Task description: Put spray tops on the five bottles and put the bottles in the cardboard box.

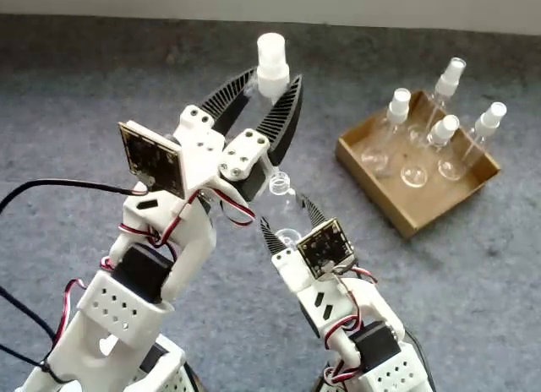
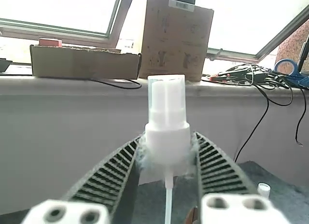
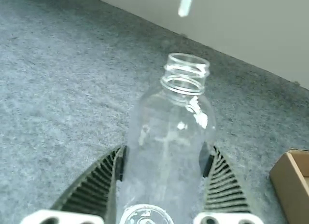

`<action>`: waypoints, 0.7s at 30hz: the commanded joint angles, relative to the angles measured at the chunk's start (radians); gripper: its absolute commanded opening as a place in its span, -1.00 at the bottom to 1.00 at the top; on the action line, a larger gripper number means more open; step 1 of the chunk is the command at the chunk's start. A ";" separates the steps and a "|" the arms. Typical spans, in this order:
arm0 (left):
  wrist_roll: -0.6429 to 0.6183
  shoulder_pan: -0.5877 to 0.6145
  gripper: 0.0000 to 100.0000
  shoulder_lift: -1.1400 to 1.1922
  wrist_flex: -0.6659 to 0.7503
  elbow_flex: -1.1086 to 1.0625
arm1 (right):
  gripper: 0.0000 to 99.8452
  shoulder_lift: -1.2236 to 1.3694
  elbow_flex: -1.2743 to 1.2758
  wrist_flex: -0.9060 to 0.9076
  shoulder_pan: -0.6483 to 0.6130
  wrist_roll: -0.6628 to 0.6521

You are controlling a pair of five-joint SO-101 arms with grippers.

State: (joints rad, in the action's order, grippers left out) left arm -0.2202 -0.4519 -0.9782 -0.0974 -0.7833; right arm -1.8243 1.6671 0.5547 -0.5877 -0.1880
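While our right gripper (image 1: pixel 286 216) clamps the uncapped clear bottle (image 1: pixel 281 196) at table centre, we see the left gripper (image 1: pixel 272 79) just beyond, toward twelve o'clock, pinching a white spray top (image 1: pixel 272 58). Farther out at two o'clock, the cardboard box (image 1: pixel 372 176) holds four capped bottles (image 1: pixel 443 128).

Smooth, matt white plastic forms the spray top (image 2: pixel 166 132), gripped between the left gripper's (image 2: pixel 167 147) matt black ribbed plastic fingers (image 2: pixel 106 178), with grey fuzz at the contact. The bottle (image 3: pixel 169 137) in the right gripper (image 3: pixel 166 154) is clear, glossy and smooth. Rough grey felt-like cloth (image 1: pixel 84 88) covers the table. The box (image 1: pixel 376 189) is matt brown cardboard. The arm shells (image 1: pixel 127 307) are white plastic.
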 commanded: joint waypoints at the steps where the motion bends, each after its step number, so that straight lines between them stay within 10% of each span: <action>1: 0.011 0.015 -0.88 -0.019 0.190 -0.091 | -0.81 -0.013 0.142 0.004 -0.010 -0.014; 21: 0.008 0.012 -0.99 -0.021 0.198 -0.262 | -0.81 -0.013 0.142 0.001 -0.008 -0.012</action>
State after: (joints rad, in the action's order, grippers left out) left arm -0.2202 -0.4457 -0.9797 0.0959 -1.0242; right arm -1.8243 1.6671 0.5547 -0.5877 -0.1910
